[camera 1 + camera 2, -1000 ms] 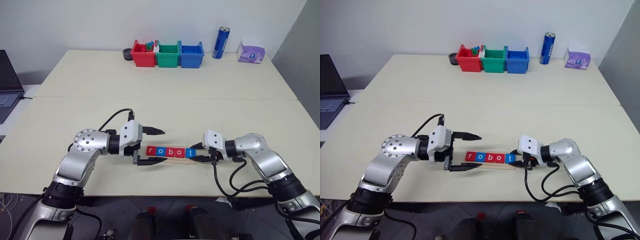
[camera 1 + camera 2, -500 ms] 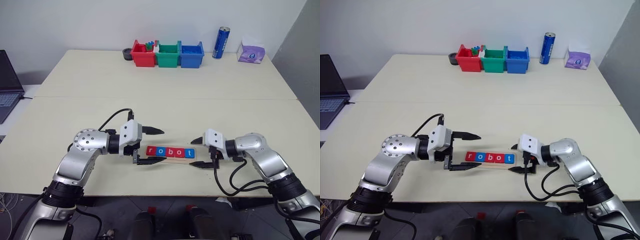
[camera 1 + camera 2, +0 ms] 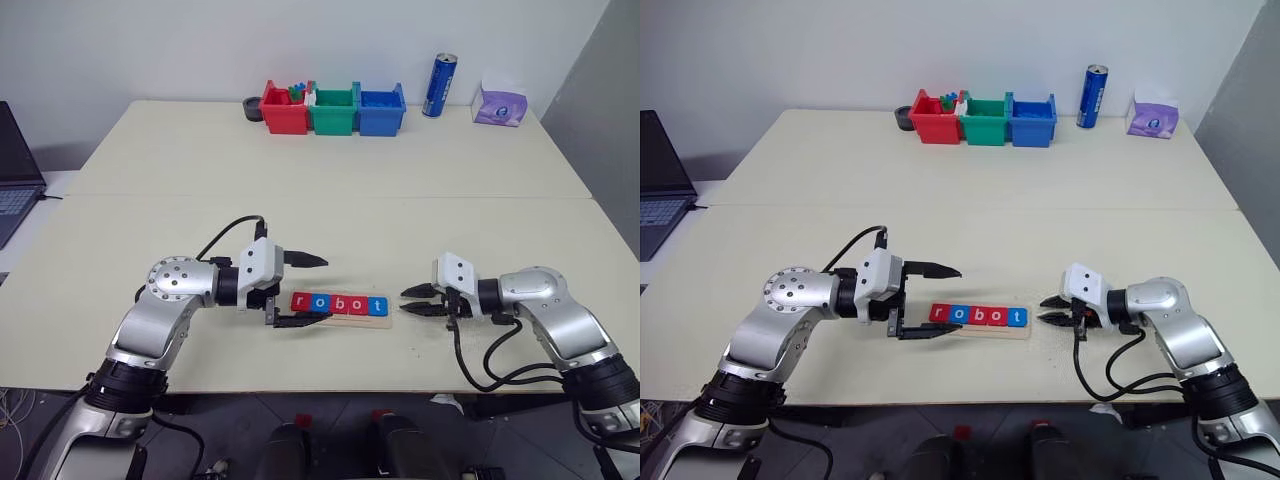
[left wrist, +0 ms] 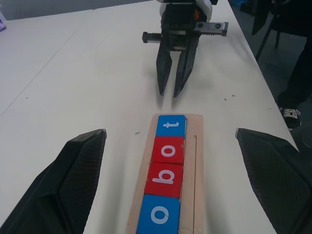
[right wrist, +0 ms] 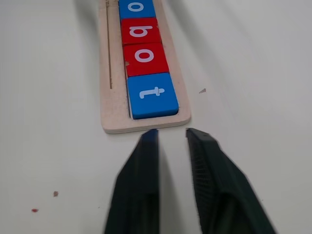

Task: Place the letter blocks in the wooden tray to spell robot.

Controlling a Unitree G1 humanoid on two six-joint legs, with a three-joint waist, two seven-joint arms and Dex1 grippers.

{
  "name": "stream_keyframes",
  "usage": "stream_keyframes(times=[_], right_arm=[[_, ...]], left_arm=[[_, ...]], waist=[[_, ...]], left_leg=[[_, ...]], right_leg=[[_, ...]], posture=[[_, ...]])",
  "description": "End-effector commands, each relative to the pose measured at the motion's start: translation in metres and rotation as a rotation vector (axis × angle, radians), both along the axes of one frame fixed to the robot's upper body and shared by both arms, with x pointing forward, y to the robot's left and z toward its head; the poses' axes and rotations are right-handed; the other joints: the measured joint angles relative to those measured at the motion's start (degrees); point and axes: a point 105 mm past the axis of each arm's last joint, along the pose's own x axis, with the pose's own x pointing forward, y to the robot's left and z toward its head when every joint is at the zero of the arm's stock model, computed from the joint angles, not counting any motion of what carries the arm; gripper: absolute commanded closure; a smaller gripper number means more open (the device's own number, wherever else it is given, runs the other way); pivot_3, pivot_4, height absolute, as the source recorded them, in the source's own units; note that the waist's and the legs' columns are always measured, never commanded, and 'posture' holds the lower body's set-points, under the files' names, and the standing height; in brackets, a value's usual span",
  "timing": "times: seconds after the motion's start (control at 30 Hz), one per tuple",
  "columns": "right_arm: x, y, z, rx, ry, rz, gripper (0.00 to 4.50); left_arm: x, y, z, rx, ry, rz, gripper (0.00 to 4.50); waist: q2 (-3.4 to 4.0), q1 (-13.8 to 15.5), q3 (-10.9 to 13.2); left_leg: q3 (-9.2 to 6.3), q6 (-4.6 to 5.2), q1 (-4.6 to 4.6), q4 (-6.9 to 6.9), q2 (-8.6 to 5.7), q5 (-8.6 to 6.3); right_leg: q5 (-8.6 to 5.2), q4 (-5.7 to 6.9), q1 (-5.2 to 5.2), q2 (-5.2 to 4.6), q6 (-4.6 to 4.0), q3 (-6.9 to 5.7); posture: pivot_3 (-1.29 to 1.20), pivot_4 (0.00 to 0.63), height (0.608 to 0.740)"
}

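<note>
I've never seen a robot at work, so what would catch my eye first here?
The red and blue letter blocks spelling "robot" in the wooden tray near the table's front edge. The left pincer gapes open around the tray's one end; the right pincer, nearly shut, sits just off the other.
</note>
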Motion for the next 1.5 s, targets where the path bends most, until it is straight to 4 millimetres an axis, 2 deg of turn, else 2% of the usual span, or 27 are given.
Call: stream_keyframes(times=[0.03, 0.9, 1.23, 1.5], right_arm=[[-0.001, 0.009, 0.003, 0.017, -0.036, 0.024, 4.49], [-0.001, 0.033, -0.005, 0.032, -0.042, 0.068, 4.49], [0.001, 0.017, -0.003, 0.007, -0.038, 0.048, 4.49], [0.0, 0.012, -0.005, -0.002, -0.033, 0.039, 4.49]], left_arm=[[-0.001, -0.001, 0.006, -0.003, -0.033, -0.016, 0.0], [-0.005, -0.001, 0.008, -0.002, -0.035, -0.005, 0.0], [-0.004, 0.001, 0.009, 0.002, -0.034, 0.003, 0.0], [-0.004, 0.001, 0.009, 0.003, -0.033, 0.002, 0.0]], waist=[[0.0, 0.0, 0.0], [0.0, 0.06, 0.0], [0.0, 0.07, 0.0], [0.0, 0.07, 0.0]], left_leg=[[-0.01, 0.0, 0.0, 0.0, 0.0, 0.0], [-0.02, 0.0, 0.0, 0.01, 0.02, 0.0], [-0.01, 0.0, 0.0, 0.01, 0.01, 0.0], [-0.01, 0.0, 0.0, 0.01, 0.01, 0.0]], right_leg=[[0.0, 0.0, 0.0, 0.01, 0.0, 0.0], [0.0, 0.0, 0.0, 0.0, 0.0, 0.0], [0.0, 0.0, 0.0, 0.0, 0.0, 0.0], [0.0, 0.0, 0.0, 0.0, 0.0, 0.01]], posture=[[0.0, 0.15, 0.74], [0.0, 0.15, 0.74], [0.0, 0.15, 0.74], [0.0, 0.15, 0.74]])
